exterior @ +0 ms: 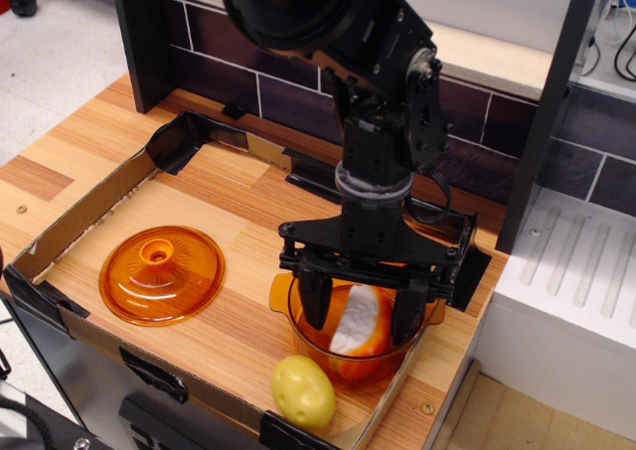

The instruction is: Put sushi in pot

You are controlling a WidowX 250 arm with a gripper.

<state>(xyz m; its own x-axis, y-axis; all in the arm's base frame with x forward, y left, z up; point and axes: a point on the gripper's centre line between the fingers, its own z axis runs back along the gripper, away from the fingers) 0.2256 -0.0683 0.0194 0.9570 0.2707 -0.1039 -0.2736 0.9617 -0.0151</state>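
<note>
The sushi [358, 321], white with an orange topping, lies tilted inside the transparent orange pot [333, 359] at the front right of the cardboard tray. My gripper [362, 313] points straight down into the pot. Its black fingers [314, 303] stand on either side of the sushi with small gaps showing, so the jaws are open and the sushi looks free of them. The fingertips are inside the pot's rim.
An orange domed lid with a knob [161, 272] lies on the tray's left. A yellow potato toy [305, 390] sits at the front edge beside the pot. Cardboard tray walls [89, 207] surround the area. A dark brick back wall [248, 82] stands behind, and a white appliance [566, 291] to the right.
</note>
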